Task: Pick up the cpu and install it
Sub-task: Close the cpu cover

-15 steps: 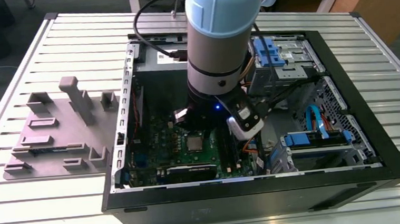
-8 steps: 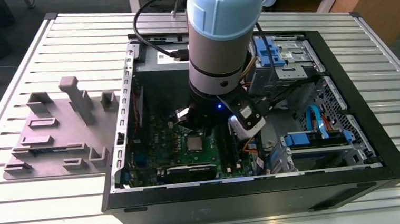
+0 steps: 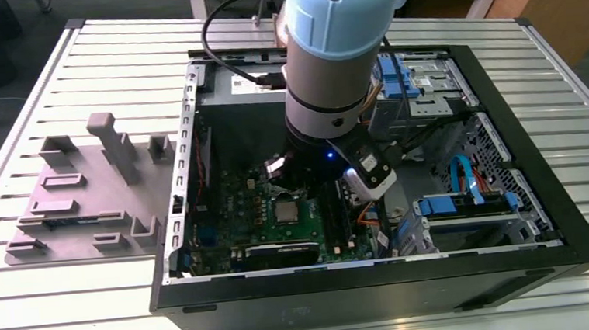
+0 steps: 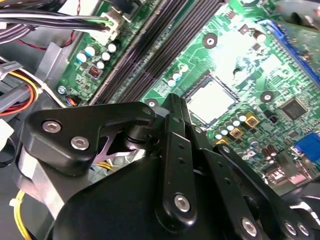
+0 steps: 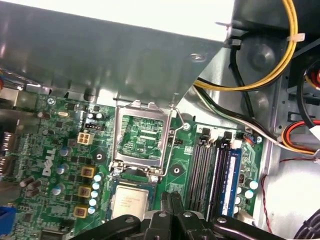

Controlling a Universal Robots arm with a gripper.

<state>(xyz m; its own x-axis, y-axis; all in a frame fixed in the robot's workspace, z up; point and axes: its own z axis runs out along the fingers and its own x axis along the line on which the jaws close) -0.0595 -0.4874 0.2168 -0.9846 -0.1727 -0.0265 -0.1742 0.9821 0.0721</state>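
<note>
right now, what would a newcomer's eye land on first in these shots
First, the bulky pale blue and silver robot arm reaching down into the open black computer case on the slatted metal table. Inside, on the green motherboard, the small square silver-topped cpu lies in its socket with the hinged metal frame flipped open. The black hand is close beside it.
</note>
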